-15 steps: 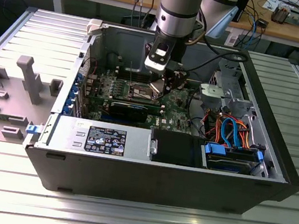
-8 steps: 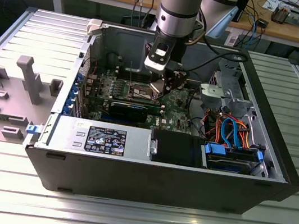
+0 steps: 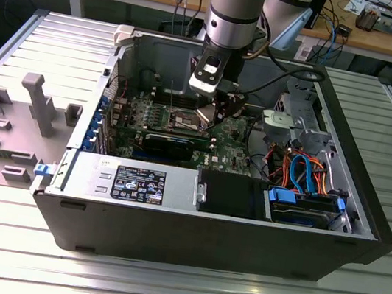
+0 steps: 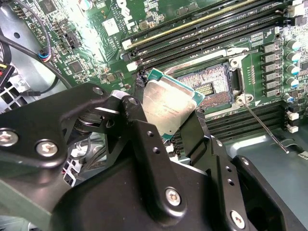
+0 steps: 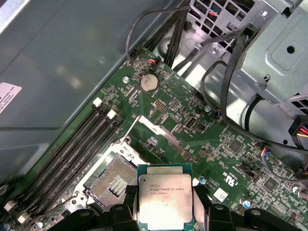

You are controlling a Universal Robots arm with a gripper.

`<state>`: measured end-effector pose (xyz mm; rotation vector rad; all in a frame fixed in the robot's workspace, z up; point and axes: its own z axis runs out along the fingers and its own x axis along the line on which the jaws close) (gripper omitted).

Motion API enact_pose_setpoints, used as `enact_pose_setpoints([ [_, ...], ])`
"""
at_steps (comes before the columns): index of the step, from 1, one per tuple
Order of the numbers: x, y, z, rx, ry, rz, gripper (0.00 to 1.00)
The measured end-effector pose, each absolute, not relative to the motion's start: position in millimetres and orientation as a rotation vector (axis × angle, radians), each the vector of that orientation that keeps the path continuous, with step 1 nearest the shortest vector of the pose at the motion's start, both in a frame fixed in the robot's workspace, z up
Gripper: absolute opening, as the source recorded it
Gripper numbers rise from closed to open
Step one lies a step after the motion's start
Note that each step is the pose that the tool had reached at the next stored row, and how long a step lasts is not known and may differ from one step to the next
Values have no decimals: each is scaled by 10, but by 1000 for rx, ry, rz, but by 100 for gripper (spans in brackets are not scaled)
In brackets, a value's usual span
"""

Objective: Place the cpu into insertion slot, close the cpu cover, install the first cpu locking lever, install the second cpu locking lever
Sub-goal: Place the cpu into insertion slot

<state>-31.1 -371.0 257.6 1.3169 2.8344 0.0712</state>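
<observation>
The hand [image 4: 168, 122] is closed to the chip's width. Its two black fingers [image 4: 144, 142] pinch the cpu [image 4: 169, 98] by opposite edges, silvery top up (it looks tilted in the second wrist view). The cpu is held clear of the green board [image 5: 211, 144], near the insertion slot [image 5: 113, 182] and not seated in it; the slot's dark pin field lies bare. Beside the slot the cpu cover [image 5: 166, 140] stands swung open, and a thin lever [image 4: 262, 124] juts free. In the exterior view the slot sits at about eight o'clock from the hand [image 3: 220, 110]. The drive cage [image 3: 297, 118] is at three o'clock, and the grey fixture [image 3: 35, 103] on the table [image 3: 158, 290] at nine.
</observation>
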Motion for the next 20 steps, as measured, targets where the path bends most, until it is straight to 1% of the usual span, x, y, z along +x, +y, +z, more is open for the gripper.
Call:
enact_pose_setpoints([
  [20,-311,-3710,2572,1338,2824,71,54],
])
